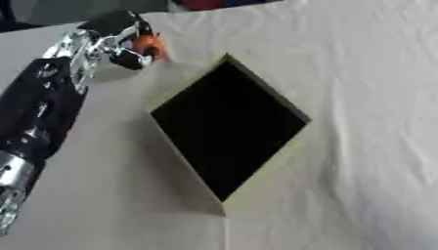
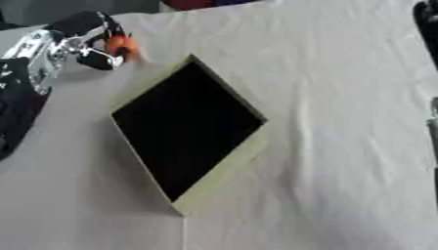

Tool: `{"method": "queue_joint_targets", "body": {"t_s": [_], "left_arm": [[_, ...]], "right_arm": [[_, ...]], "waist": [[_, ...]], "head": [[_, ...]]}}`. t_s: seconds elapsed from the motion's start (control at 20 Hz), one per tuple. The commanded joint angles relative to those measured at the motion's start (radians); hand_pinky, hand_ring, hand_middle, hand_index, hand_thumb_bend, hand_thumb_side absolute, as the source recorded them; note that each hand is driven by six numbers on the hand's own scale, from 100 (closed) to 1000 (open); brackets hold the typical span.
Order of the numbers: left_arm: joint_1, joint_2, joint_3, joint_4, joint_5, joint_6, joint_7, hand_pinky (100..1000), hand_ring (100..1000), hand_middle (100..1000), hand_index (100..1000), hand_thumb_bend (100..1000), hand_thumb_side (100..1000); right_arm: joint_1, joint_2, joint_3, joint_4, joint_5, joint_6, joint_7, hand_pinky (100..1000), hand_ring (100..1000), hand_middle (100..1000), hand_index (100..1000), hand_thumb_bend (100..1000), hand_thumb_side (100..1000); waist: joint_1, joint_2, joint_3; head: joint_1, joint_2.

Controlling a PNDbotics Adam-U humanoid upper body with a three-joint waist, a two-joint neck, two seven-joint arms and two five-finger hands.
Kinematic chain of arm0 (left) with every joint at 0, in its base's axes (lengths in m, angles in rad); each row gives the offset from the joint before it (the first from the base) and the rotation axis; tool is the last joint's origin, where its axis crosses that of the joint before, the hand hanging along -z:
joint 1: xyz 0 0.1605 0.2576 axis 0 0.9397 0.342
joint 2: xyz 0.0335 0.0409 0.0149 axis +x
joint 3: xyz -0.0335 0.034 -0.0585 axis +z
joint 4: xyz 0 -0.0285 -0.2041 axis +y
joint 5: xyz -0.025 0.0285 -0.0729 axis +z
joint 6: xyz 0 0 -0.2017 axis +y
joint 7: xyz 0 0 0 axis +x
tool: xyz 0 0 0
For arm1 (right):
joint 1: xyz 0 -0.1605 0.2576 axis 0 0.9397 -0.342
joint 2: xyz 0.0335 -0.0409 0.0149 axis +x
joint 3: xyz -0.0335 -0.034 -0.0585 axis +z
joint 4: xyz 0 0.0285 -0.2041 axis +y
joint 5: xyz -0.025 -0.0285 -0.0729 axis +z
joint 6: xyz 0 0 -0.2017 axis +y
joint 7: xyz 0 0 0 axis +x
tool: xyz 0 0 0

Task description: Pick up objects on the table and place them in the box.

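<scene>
One box (image 1: 295, 146), pale yellow-green walls, dark interior, sits turned like a diamond near the middle of my table (image 1: 368, 73), which is covered with a creased white cloth. Its inside reads as plain black; I cannot make out anything lying in it. One orange object (image 1: 150, 46), small and rounded, is at the far left of the table, just beyond the box's far corner and outside it. One left hand (image 1: 120, 36), mine, black with silver joints, reaches in from the left side along a long dark forearm; my fingers are curled round the orange object, which shows between them on the side facing the box. Whether the object is lifted clear of the cloth or resting on it I cannot tell. One dark shape (image 2: 425, 22) at the upper right edge of the right eye view may be part of my right arm; the right hand itself does not show, so nothing can be said of its fingers. Some red and blue items (image 1: 205, 4) lie at the far edge of the table, too indistinct to name.
</scene>
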Motion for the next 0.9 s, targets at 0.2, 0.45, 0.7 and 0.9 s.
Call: {"method": "queue_joint_targets", "body": {"t_s": [0.2,0.45,0.7,0.9], "left_arm": [[-0.03,0.047,-0.009,-0.109,0.075,-0.003,-0.018,358,586,559,674,100,260],[-0.024,0.055,-0.04,-0.217,0.133,-0.017,-0.033,355,585,557,672,100,250],[0.0,0.041,-0.125,-0.427,0.187,-0.046,-0.056,361,589,555,671,100,229],[0.053,0.001,-0.195,-0.596,0.235,-0.059,-0.093,353,581,549,665,100,281]], "right_arm": [[-0.002,0.001,-0.011,-0.015,0.004,-0.007,-0.004,689,839,633,768,100,766],[0.003,0.007,-0.016,-0.015,0.013,-0.009,-0.007,692,839,634,768,100,763],[0.001,0.008,-0.021,-0.015,0.023,-0.008,-0.01,697,839,636,769,100,758],[0.0,0.01,-0.024,-0.015,0.031,-0.008,-0.011,700,838,637,770,100,755]], "waist": [[-0.009,-0.046,0.009],[-0.014,-0.06,0.019],[-0.026,-0.071,0.034],[-0.035,-0.081,0.048]], "head": [[-0.003,0.012],[-0.017,0.024],[-0.039,0.054],[-0.035,0.073]]}}
